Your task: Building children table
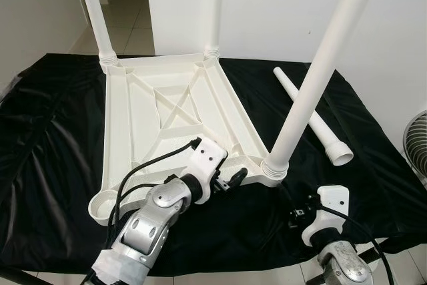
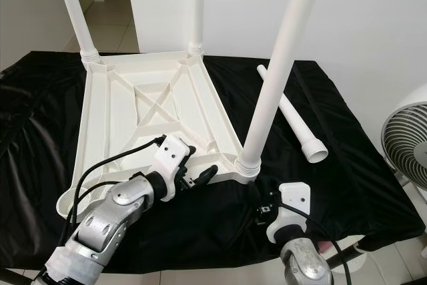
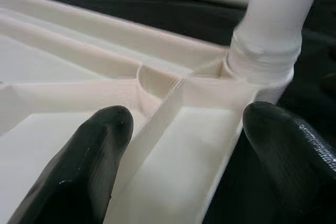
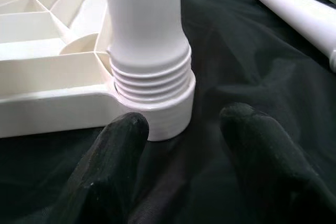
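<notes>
A white plastic table top (image 1: 167, 118) lies upside down on a black cloth (image 1: 53, 151). Three white legs stand screwed into its corners, among them the near right leg (image 1: 313, 78). The near left socket (image 1: 105, 203) holds no leg. A loose leg (image 1: 313, 121) lies on the cloth to the right. My left gripper (image 1: 233, 179) is open at the near rim beside the near right corner, one finger inside the rim (image 3: 84, 161) and one outside. My right gripper (image 2: 261, 208) is open just in front of that leg's threaded collar (image 4: 152, 82), not touching it.
The cloth covers a low surface whose front edge is right below my arms. A white fan (image 2: 407, 145) stands at the far right. A white wall rises behind, and a tiled passage (image 1: 123, 25) opens at the far left.
</notes>
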